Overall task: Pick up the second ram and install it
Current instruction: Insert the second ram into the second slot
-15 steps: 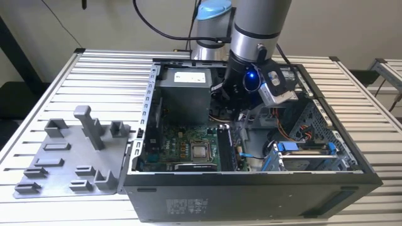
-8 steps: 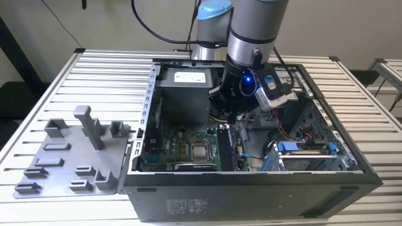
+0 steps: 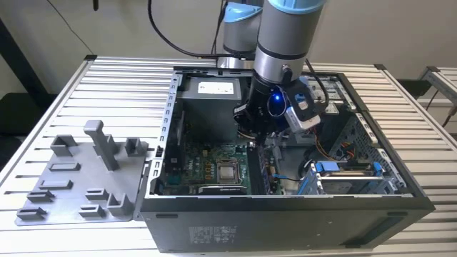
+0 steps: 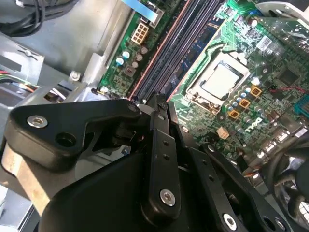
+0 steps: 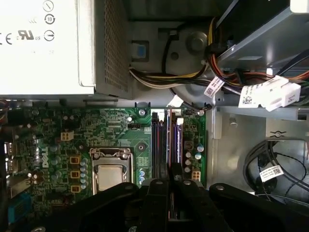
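Observation:
My gripper (image 3: 256, 140) is down inside the open computer case (image 3: 286, 206), over the memory slots beside the processor socket (image 3: 228, 172). In the first wrist view the second ram (image 5: 168, 137) is a thin dark bar seen edge-on, standing along the slot row. The black fingers (image 5: 161, 186) close on its near end, so the gripper (image 5: 169, 169) looks shut on it. In the second wrist view the gripper (image 4: 157, 101) has its tips nearly together at the end of the long dark slots (image 4: 176, 46). How deep the stick sits in its slot is hidden.
The power supply (image 5: 43, 43) and a bundle of cables (image 5: 193, 72) lie just beyond the slots. A drive cage (image 3: 350, 179) stands on the exterior view's right of the case. A grey tray (image 3: 71, 182) with posts rests on the slatted table at the exterior view's left.

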